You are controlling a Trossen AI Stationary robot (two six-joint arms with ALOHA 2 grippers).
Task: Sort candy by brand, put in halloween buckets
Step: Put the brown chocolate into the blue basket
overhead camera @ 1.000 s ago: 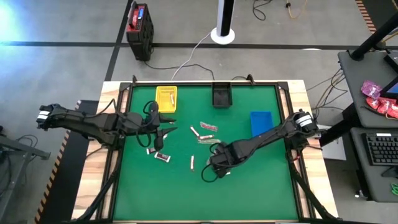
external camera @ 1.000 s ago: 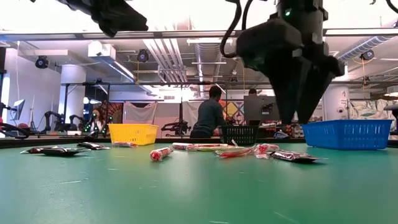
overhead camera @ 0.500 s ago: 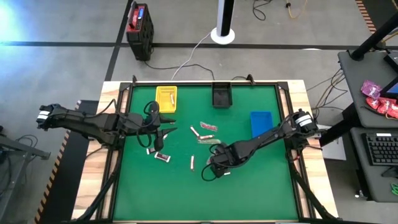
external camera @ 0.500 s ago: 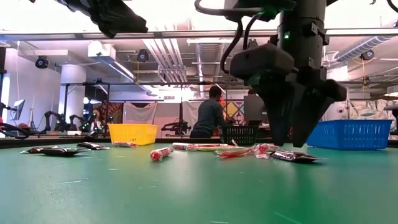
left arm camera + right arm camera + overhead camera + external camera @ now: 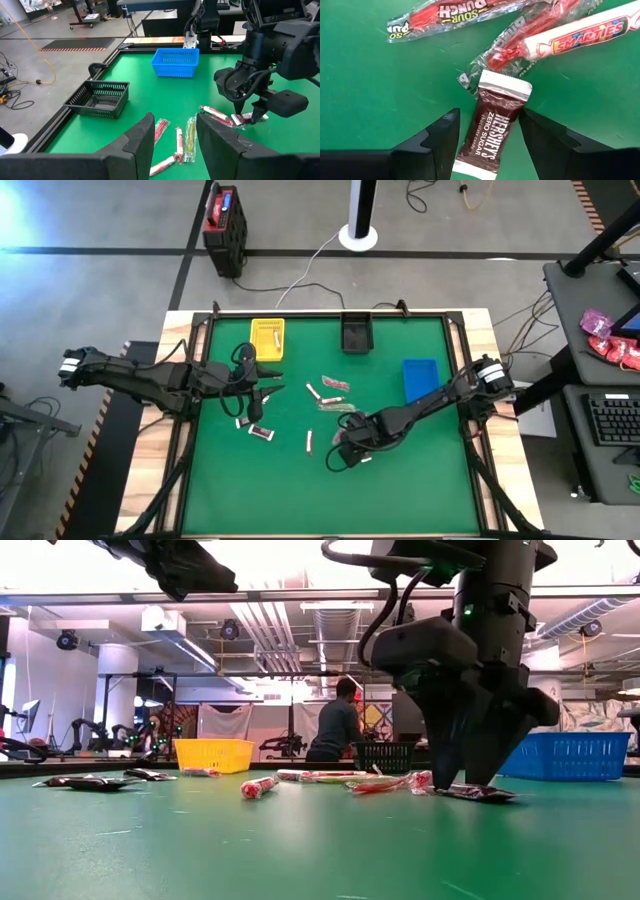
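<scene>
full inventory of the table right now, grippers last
Yellow bucket: one, far left of the mat, a candy inside.
Black bucket: one, far centre.
Blue bucket: one, right side.
Hershey's bar: one, brown with a silver end, between the right gripper's fingers.
Smarties roll: one, white, just beyond it.
Sour Punch packs: red in clear wrap, beside the Smarties.
Other loose candy: several pieces, mid-mat and left.
Person: one, in the room behind.
Left gripper: raised, left of the mat, empty.
Right gripper: open, down over the Hershey's bar.
</scene>
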